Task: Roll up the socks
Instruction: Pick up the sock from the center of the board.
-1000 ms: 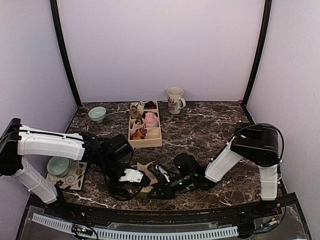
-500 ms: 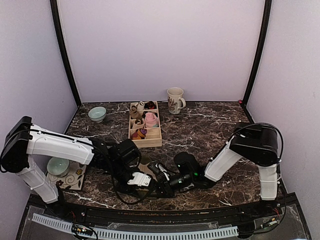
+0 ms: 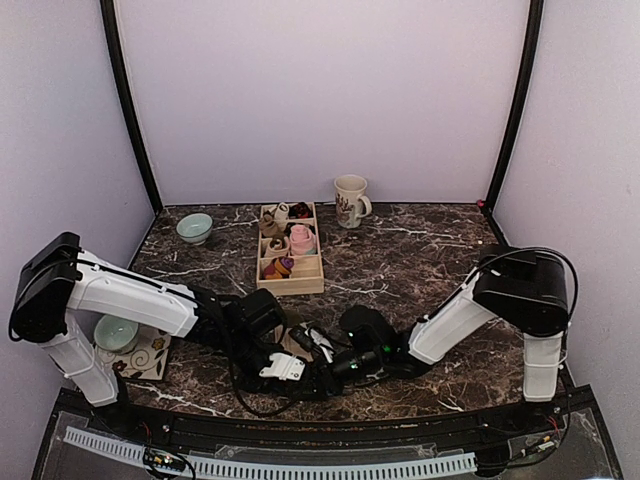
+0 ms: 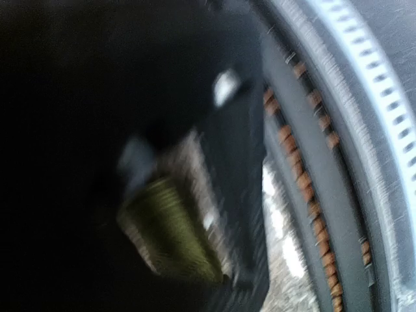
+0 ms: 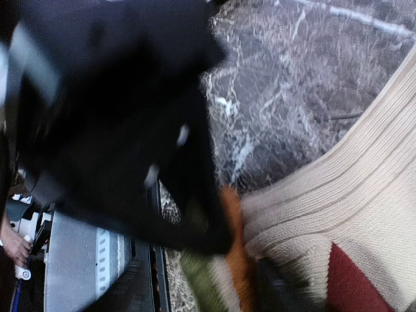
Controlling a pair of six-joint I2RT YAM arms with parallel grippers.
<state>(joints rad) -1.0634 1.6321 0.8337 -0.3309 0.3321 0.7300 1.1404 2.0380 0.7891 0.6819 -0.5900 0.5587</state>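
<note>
The socks lie at the table's near centre, mostly hidden under both grippers in the top view; a beige bit point(image 3: 291, 338) shows. In the right wrist view a ribbed beige sock point(image 5: 344, 188) with a reddish-brown patch fills the right side, and a striped sock point(image 5: 227, 266) with orange and yellow-green bands lies beside it. My left gripper point(image 3: 300, 373) is shut on the striped sock's yellow-green cuff point(image 4: 170, 237), seen blurred against a dark finger point(image 4: 237, 188). My right gripper point(image 3: 319, 352) sits over the socks with its jaws apart, gripping nothing that I can see.
A wooden compartment tray point(image 3: 291, 288) holding small sock bundles stands behind the work spot. A mug point(image 3: 350, 200) is at the back, a teal bowl point(image 3: 194, 228) at back left, another bowl point(image 3: 116, 332) on a patterned mat at left. The table's front rail point(image 4: 364, 130) is close.
My left arm has slid right and toward the front edge, and its gripper has closed on the striped sock. The right gripper has opened and shifted slightly left.
</note>
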